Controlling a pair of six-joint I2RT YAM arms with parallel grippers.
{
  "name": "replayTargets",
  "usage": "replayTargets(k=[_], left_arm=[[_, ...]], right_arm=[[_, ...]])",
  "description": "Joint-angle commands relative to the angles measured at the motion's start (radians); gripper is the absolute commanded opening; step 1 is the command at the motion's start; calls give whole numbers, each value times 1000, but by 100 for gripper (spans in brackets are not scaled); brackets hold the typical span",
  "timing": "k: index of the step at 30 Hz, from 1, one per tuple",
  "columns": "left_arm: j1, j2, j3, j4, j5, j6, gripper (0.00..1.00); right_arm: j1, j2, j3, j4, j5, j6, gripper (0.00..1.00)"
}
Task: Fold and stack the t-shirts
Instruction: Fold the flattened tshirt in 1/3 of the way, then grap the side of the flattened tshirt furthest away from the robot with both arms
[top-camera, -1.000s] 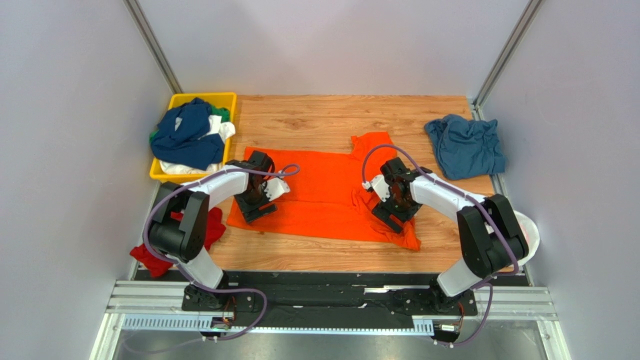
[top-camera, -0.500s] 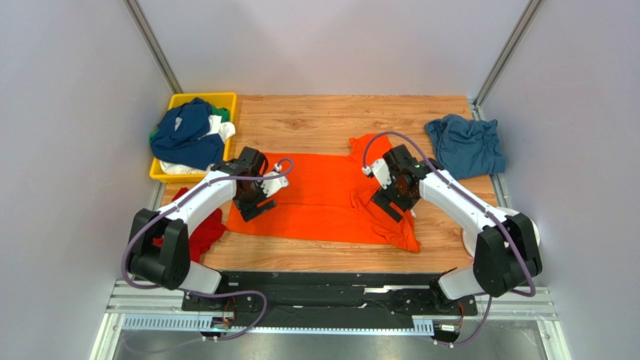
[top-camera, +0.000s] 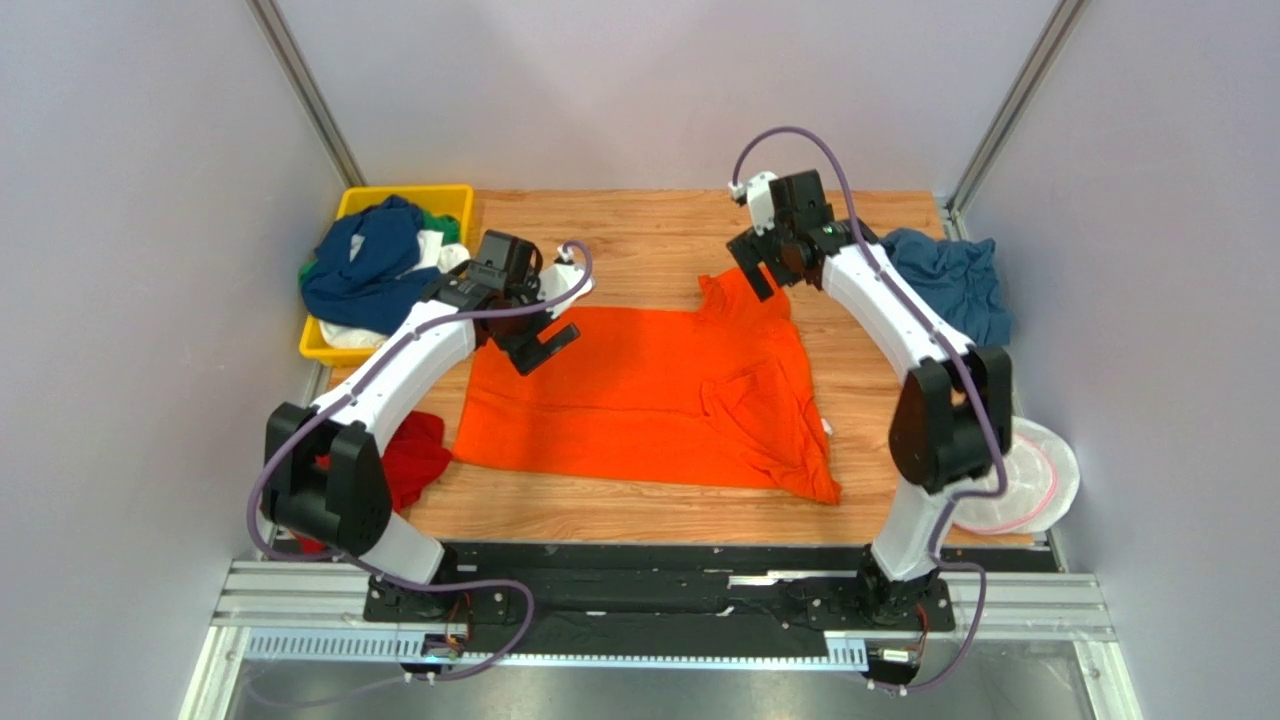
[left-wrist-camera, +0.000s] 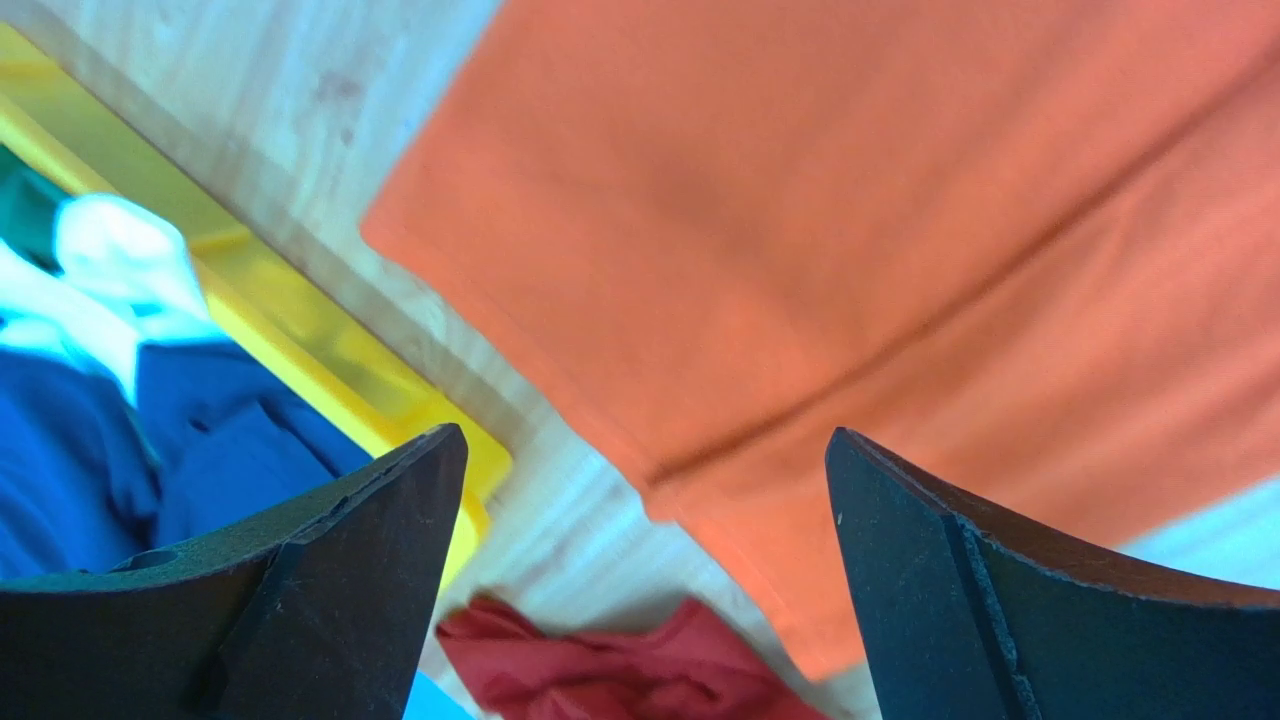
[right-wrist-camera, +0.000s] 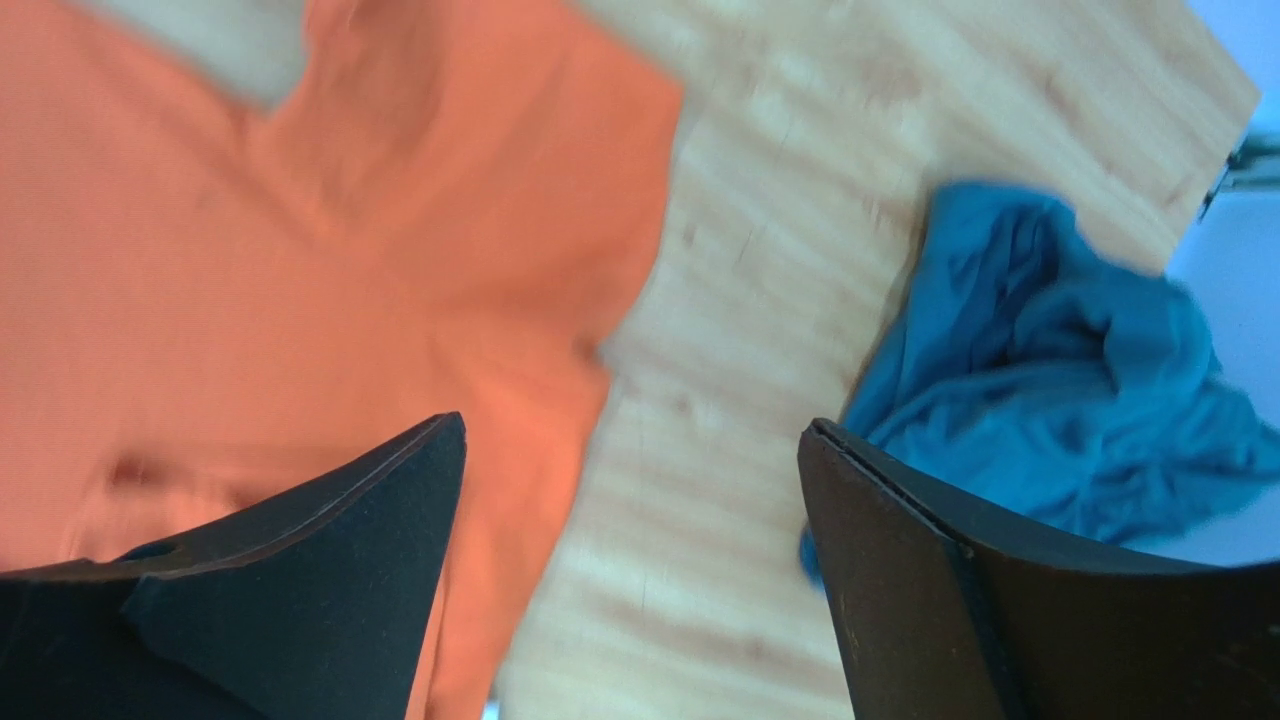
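Now, left end effector (left-wrist-camera: 639, 450): jaws spread wide, holding nothing, poised above the orange t-shirt's 10 o'clock corner.
Right end effector (right-wrist-camera: 631, 428): also spread and empty, over bare wood at the shirt's 1 o'clock, beside its far sleeve.
Orange t-shirt (top-camera: 646, 398): lies mid-worktop, mostly flat, with a crease across it and a rumpled flap at 4 o'clock.
Handling: judged light, limp and stretchy; it will sag and drag, not hold shape.
Where to grip: likely pinch hem or sleeve edges at two corners, one per arm, low against the worktop (top-camera: 646, 240).
Steel-blue t-shirt (right-wrist-camera: 1052, 375): crumpled heap at 2 o'clock.
Yellow tray (top-camera: 428, 192): at 10 o'clock, heaped with more shirts.
Red t-shirt (top-camera: 413, 458): bunched at 8 o'clock.
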Motion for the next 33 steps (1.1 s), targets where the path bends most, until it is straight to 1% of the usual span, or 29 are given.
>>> replayTargets(k=[1, 2, 3, 6, 7, 8, 10, 16, 21, 31, 33], left_arm=[[-2, 68, 83, 56, 6, -9, 99], [-2, 82, 94, 57, 3, -6, 99], [-2, 105, 109, 59, 0, 1, 99], [3, 138, 124, 60, -3, 7, 99], [4, 145, 127, 60, -3, 7, 99], [7, 149, 127, 59, -3, 7, 99], [10, 163, 131, 57, -3, 9, 99], [16, 198, 138, 52, -5, 8, 98], [16, 237, 150, 37, -5, 0, 97], [18, 255, 155, 26, -3, 7, 96], [18, 258, 152, 26, -28, 9, 96]], right_arm=[[-34, 196, 236, 61, -45, 64, 88], [-41, 235, 276, 54, -59, 68, 88], [-45, 306, 313, 48, -73, 74, 88], [-68, 423, 448, 32, -131, 108, 88], [-80, 445, 473, 23, -178, 122, 88], [-88, 465, 508, 25, -196, 136, 87], [-100, 510, 528, 29, -219, 145, 86], [-139, 579, 565, 71, -259, 162, 84], [-159, 625, 588, 74, -283, 168, 83], [-171, 642, 544, 104, -318, 177, 79], [-173, 642, 530, 112, -322, 182, 78]])
